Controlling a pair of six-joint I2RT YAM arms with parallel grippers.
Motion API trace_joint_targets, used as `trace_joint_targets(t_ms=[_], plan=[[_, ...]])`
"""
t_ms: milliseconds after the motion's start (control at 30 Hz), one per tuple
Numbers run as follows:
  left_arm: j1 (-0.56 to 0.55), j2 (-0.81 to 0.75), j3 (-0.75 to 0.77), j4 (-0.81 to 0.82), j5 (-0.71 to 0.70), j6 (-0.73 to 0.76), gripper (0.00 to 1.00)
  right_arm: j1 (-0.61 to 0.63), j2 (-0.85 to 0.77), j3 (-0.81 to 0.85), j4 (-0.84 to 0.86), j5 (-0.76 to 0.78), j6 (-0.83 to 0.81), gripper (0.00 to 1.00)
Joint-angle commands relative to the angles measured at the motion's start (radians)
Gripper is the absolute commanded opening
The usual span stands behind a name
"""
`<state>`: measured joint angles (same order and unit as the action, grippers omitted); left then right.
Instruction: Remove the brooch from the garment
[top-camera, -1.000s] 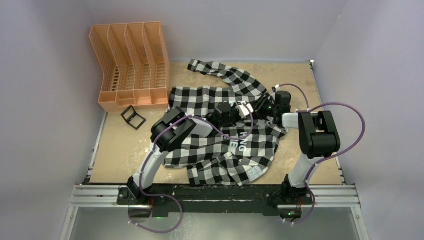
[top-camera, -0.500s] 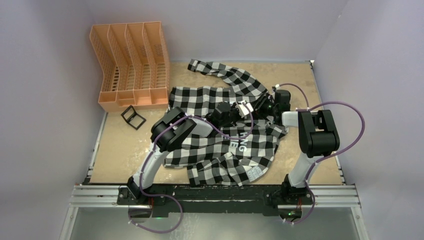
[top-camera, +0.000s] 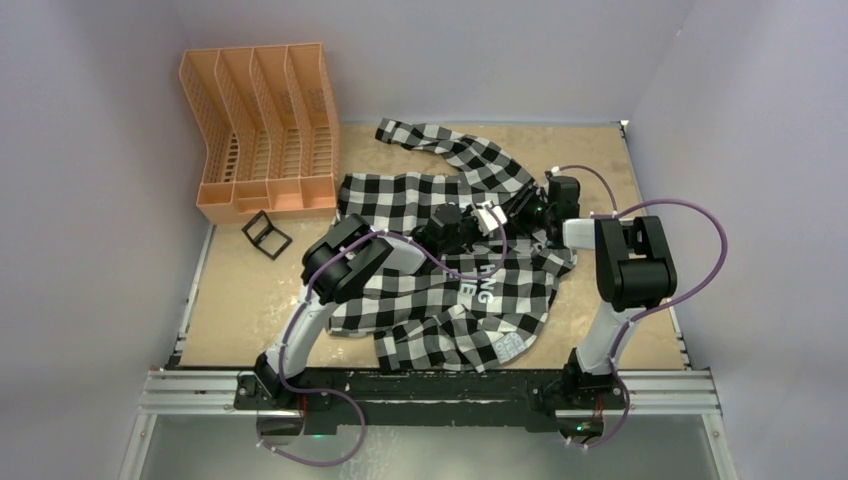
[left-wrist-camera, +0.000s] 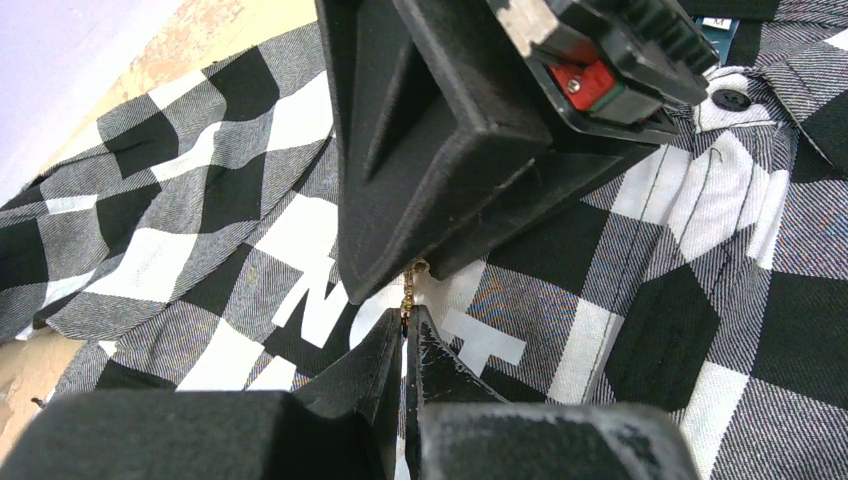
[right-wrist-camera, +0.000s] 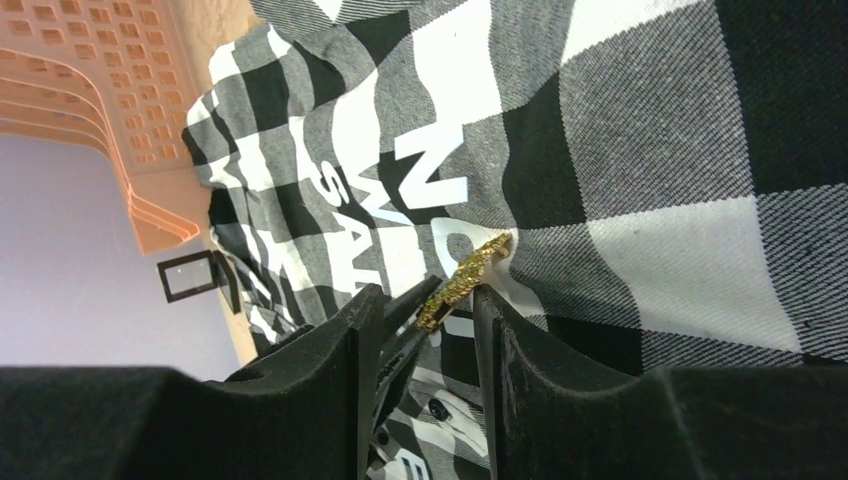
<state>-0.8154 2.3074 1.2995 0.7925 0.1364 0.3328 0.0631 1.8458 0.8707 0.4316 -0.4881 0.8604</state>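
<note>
The garment, a black-and-white check shirt with white lettering, lies spread across the table. The brooch is a small gold glittery pin standing on edge off the cloth by the letters. My left gripper is shut on the brooch, its tips pinching the lower edge. My right gripper is open, its fingers straddling the brooch and the left fingertips. In the top view both grippers meet over the shirt's middle, left and right; the brooch is too small to see there.
An orange file organizer stands at the back left, beside the shirt's edge. A small black frame stand lies in front of it. Bare tan table lies to the left of the shirt.
My left gripper has closed onto the brooch. The right arm has shifted slightly towards the back, its gripper staying at the same spot.
</note>
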Motion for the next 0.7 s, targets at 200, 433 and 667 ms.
trace_joint_targets(t_ms=[200,433,667], plan=[[-0.029,-0.006,0.0,0.015,-0.017,0.044,0.0,0.0,-0.008,0.07,-0.085,0.044,0.019,0.42],[-0.05,-0.003,0.002,-0.002,-0.051,0.102,0.0,0.0,0.003,0.096,-0.142,0.055,0.016,0.39],[-0.059,-0.006,0.002,-0.006,-0.066,0.125,0.0,0.0,0.023,0.119,-0.153,0.065,0.009,0.33]])
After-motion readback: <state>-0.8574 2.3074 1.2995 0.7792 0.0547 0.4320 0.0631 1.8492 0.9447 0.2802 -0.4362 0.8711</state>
